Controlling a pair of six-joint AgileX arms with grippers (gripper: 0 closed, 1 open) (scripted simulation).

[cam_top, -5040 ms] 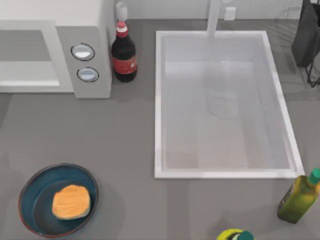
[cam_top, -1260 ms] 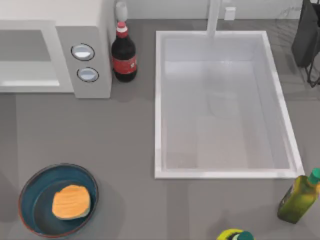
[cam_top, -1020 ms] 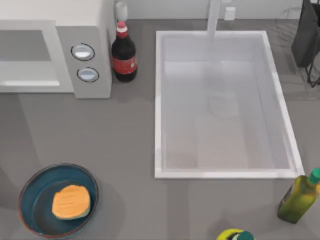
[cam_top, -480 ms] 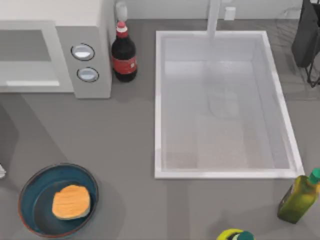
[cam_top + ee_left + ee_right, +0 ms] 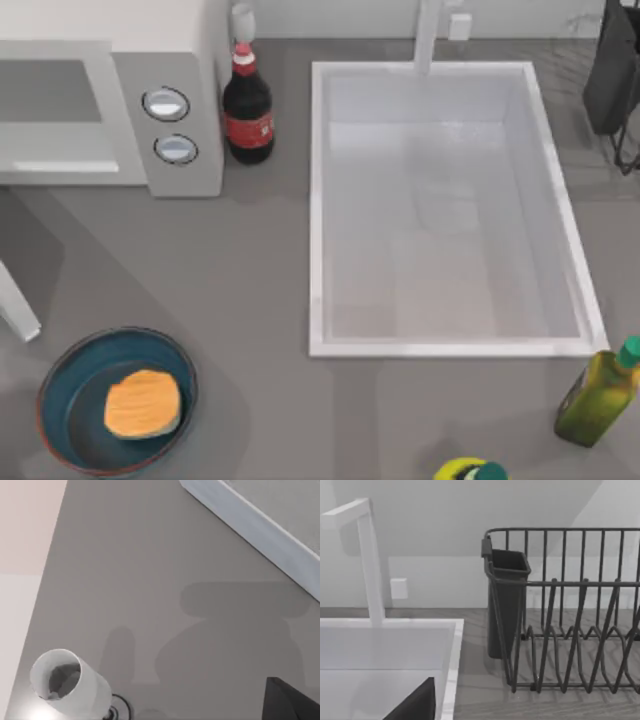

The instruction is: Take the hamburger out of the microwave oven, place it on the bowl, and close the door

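Orange-tan rounded hamburger [image 5: 142, 403], faintly ridged on top, lies inside the wide shallow teal-blue bowl with a reddish-brown rim [image 5: 60, 372]. It sits slightly toward 3 o'clock of the bowl's centre. The bowl stands on the grey table [image 5: 240, 290] at 7 o'clock in the top view.

The boxy white microwave oven [image 5: 180, 60] occupies the 10 o'clock corner. Its grey cavity is exposed, and its two silver-rimmed dials sit on the side panel toward 3 o'clock. The flat white door [image 5: 16, 303] is seen edge-on at the 9 o'clock border of the table. It is swung clear of the oven front, just 11 o'clock of the bowl and not touching it.

A dark cola bottle with a red label [image 5: 247, 108] stands upright, just beside the oven at its 3 o'clock side. The large white rectangular sink basin [image 5: 316, 220] runs from centre to 3 o'clock, with a white faucet [image 5: 428, 35] at its 12 o'clock rim. A dark wire dish rack [image 5: 615, 75] is at 2 o'clock, and an olive-green oil bottle [image 5: 598, 396] is at 4 o'clock.

A dark wedge of my left gripper [image 5: 292, 704] hangs over bare grey table, near a white hollow-ended cylinder [image 5: 67, 686]. A dark wedge of my right gripper [image 5: 415, 705] sits above the sink basin, facing the faucet and dish rack. For both grippers I cannot tell whether they are apart or together. Neither is in contact with the hamburger or the bowl, but the left one is pushing the door shut.
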